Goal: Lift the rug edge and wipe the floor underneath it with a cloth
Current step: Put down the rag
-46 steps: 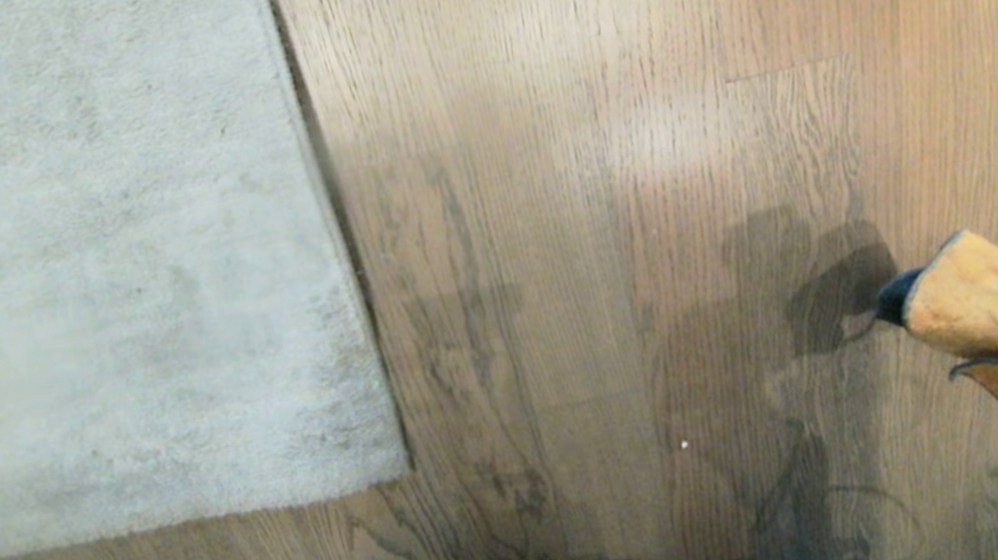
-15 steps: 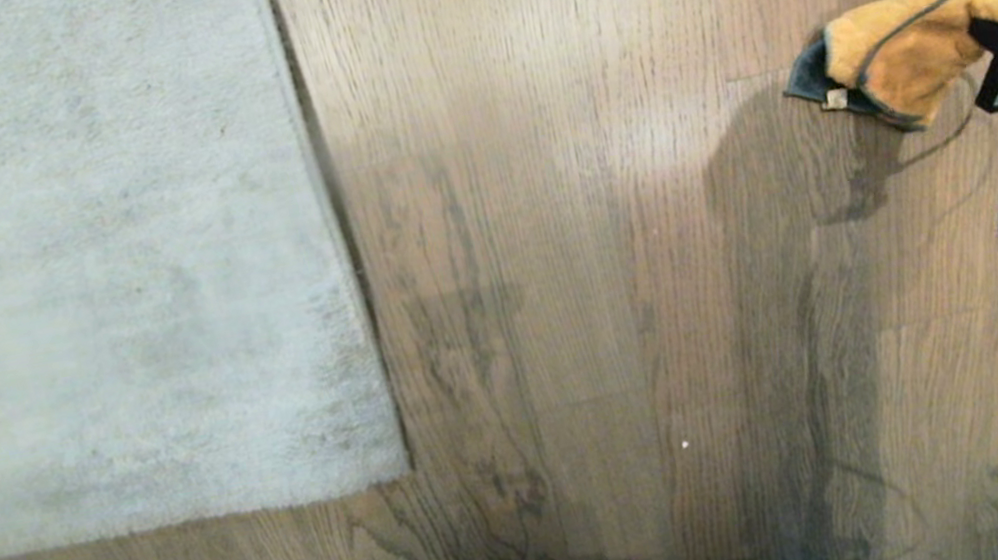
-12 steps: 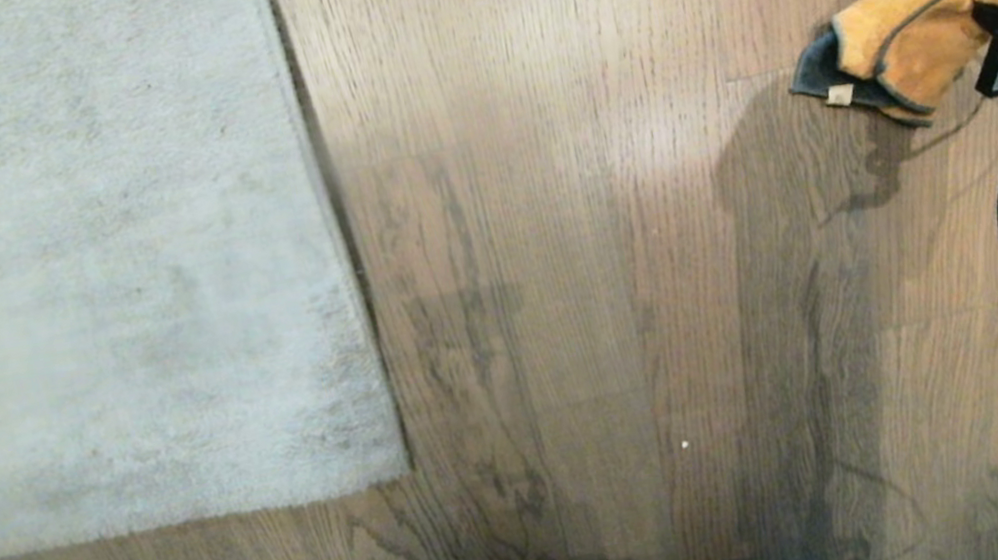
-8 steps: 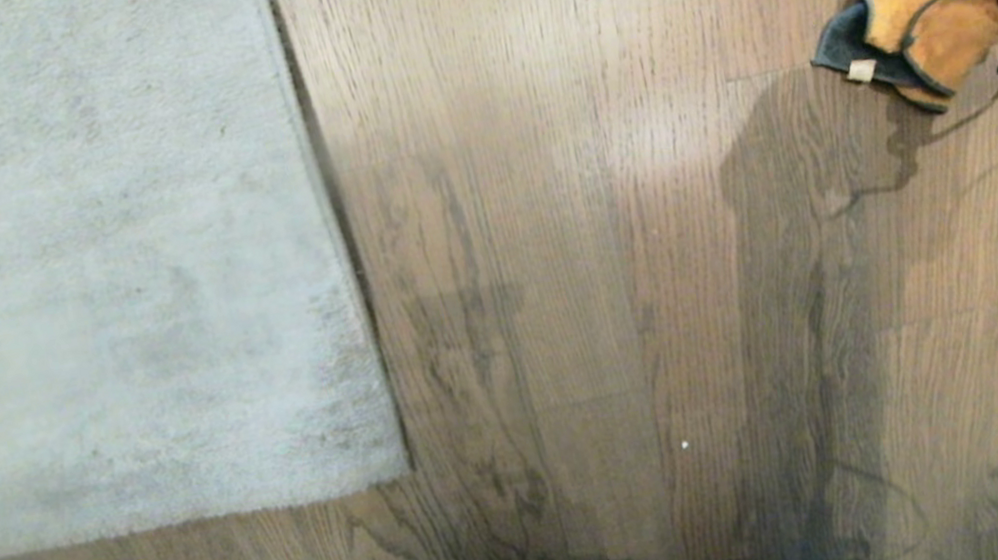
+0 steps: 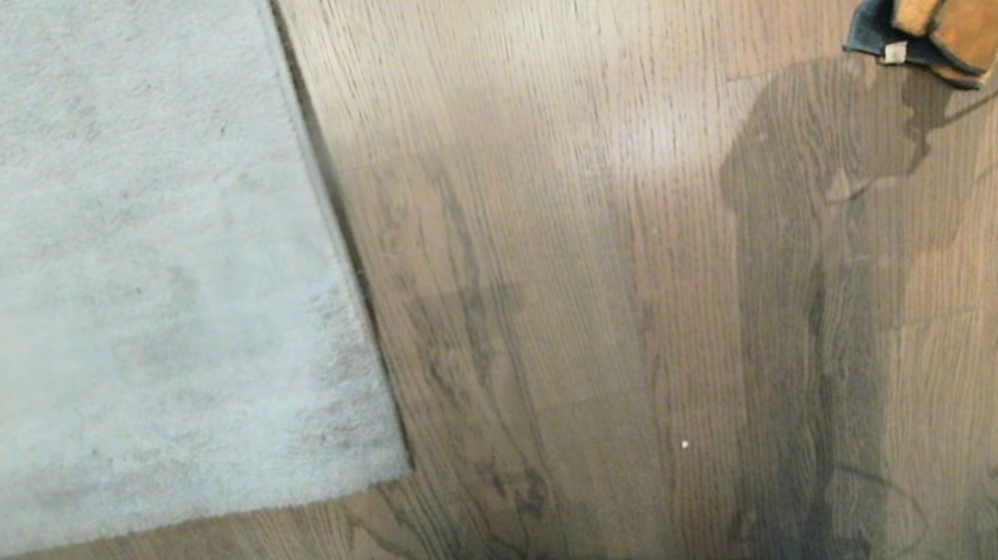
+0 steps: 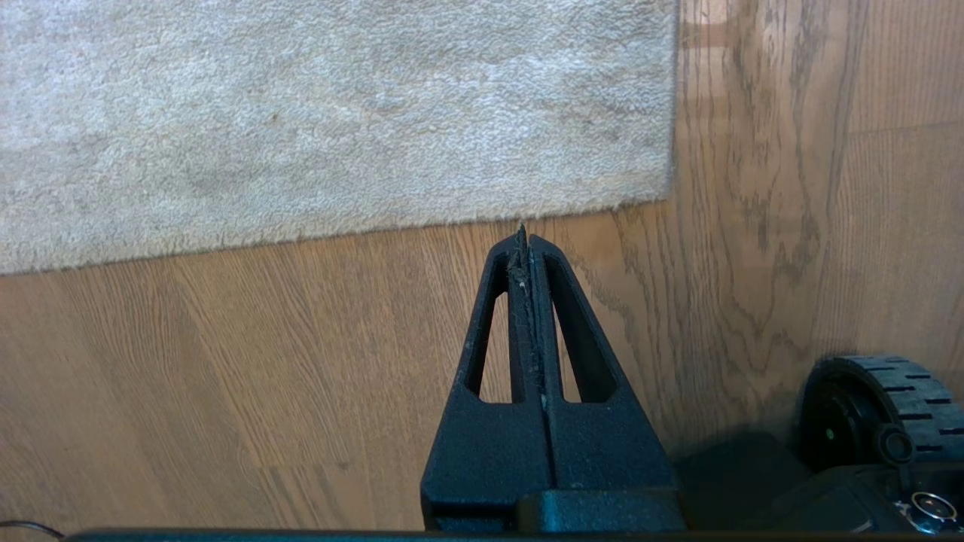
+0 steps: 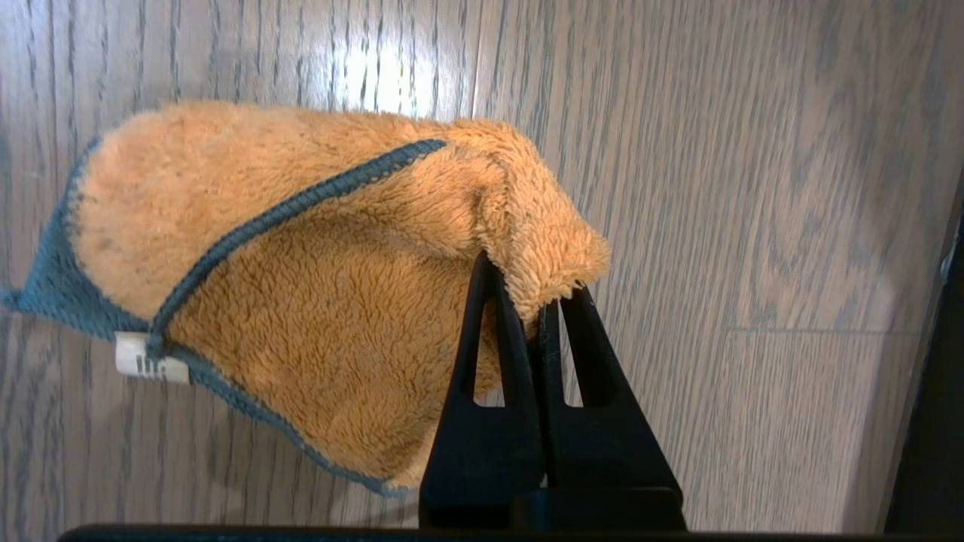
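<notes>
1. Right gripper point(image 7: 538, 293) clamped tight on a fold of the cloth point(image 7: 301, 301), high at the right margin of the head view, fingers nipping the fluffy orange side near its top corner.
2. Cloth point(image 5: 960, 5) draped away from the fingertips toward the rug, blue-grey trim and a small white label point(image 7: 151, 367) at the far lower corner; whether hanging clear of the floor point(image 5: 598, 203) or brushing it, impossible to tell.
3. Carried over the last few seconds from low near the robot's base to far forward, and in the last second further out to the right, away from the rug.
4. Bare planks all around the hand; rug edge point(image 5: 341, 245) well apart, across the floor toward the robot's left, lying flat and not yet lifted.
5. Left gripper point(image 6: 525, 239) pressed shut on nothing, hovering just beside the rug's near border by its corner.
6. Judged: wiping under the rug not begun; drift away from the rug likely parks the cloth while the left hand takes the lifting.
</notes>
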Controlling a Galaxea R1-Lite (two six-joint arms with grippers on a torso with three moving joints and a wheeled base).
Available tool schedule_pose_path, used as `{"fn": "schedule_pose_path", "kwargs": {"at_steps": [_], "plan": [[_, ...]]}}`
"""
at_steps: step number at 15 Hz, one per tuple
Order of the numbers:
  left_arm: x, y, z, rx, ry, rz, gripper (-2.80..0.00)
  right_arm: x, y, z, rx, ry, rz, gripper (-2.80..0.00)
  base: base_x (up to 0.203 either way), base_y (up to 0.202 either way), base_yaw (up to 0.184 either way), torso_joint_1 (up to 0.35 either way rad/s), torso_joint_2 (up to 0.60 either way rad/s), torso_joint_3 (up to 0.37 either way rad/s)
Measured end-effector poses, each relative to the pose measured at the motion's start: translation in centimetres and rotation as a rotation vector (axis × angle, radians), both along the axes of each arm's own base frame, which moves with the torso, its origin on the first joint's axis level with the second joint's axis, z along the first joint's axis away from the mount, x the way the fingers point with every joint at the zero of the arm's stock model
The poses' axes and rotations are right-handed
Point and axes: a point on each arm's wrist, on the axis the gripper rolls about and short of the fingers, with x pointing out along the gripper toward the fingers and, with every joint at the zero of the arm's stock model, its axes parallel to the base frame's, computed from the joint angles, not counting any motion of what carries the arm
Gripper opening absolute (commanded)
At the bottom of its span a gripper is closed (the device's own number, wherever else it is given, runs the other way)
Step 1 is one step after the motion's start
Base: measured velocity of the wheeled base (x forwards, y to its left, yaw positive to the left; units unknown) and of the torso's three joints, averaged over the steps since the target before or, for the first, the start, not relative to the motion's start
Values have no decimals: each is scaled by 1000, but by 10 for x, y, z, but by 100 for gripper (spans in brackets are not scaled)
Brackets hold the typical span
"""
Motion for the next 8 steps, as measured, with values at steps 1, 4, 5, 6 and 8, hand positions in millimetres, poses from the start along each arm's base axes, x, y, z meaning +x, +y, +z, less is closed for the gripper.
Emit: {"fn": "schedule_pose_path", "kwargs": {"at_steps": [1, 4, 5, 6, 8], "plan": [[0, 0, 0, 0, 0, 0, -280, 0, 0, -2, 4, 8, 2, -280, 0, 0, 0, 0, 0, 0], [0, 0, 0, 0, -1, -1, -280, -1, 2, -11, 13, 30, 8, 0, 0, 0, 0, 0, 0, 0], [0, 0, 0, 0, 0, -1, -280, -2, 2, -13, 16, 36, 8, 0, 0, 0, 0, 0, 0, 0], [0, 0, 0, 0, 0, -1, -280, -2, 3, -14, 17, 40, 9, 0, 0, 0, 0, 0, 0, 0], [0, 0, 0, 0, 0, 0, -280, -2, 3, -15, 18, 43, 10, 0, 0, 0, 0, 0, 0, 0]]}}
